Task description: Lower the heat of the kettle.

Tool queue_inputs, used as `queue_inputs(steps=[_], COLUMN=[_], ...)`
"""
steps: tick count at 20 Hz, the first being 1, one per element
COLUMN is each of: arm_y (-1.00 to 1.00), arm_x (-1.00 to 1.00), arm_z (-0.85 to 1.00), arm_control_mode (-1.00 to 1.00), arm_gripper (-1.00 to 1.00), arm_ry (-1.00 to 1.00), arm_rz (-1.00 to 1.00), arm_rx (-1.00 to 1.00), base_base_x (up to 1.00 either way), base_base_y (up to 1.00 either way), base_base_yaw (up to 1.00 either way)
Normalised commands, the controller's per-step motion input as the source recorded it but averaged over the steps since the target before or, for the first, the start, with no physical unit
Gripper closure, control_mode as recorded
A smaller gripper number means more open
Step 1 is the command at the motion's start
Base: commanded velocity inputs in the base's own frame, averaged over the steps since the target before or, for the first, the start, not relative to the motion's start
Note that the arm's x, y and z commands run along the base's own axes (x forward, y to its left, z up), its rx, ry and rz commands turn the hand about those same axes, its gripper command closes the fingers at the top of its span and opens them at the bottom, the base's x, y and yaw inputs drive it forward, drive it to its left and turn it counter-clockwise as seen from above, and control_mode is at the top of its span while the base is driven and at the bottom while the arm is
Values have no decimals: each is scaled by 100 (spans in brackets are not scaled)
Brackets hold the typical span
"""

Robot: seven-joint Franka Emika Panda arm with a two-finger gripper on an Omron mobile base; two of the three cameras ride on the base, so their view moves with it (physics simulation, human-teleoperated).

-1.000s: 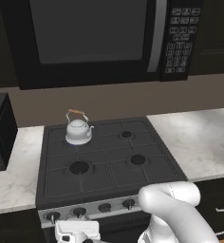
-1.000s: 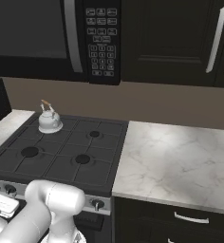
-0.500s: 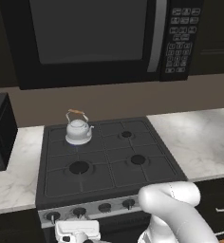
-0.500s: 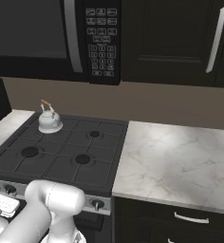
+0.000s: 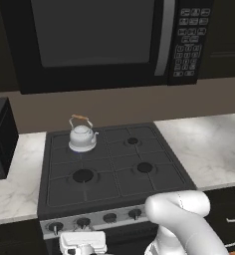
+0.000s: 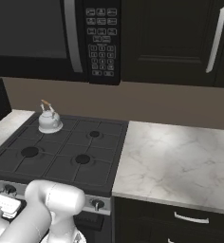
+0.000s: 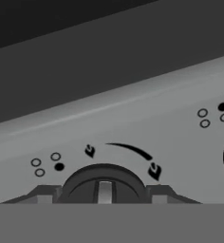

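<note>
Right, your two-finger gripper (image 7: 103, 195) straddles the round dark stove knob (image 7: 104, 182); whether it's clamped I can't tell. Twist gently toward the small flame mark, staying centred. Beyond, small white rounded kettle (image 5: 81, 137) sits on the back-left burner.

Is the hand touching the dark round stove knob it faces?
Cannot tell. In the hand view, the fingertips flank the dark round stove knob closely, but the view's bottom edge hides any contact.
</note>
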Motion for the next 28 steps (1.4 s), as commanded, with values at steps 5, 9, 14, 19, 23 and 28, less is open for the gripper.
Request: queue_inputs(steps=[5,9,14,19,23,28], arm_y=[0,0,0,0,-1,-8], arm_x=[0,0,0,2,8,18], arm_z=[10,29,31,25,25,29], arm_control_mode=[-100,-100,-100,-100,-100,-100], arm_gripper=[100,100,100,100,100,100], arm_ry=[-4,-6,-4,-4,-8,-2], arm_rz=[0,0,0,1,4,7], arm_rx=[0,2,8,23,34,40], base_base_x=[0,0,0,0,0,0], base_base_y=[0,0,0,0,0,0], base_base_yaw=[0,0,0,0,0,0])
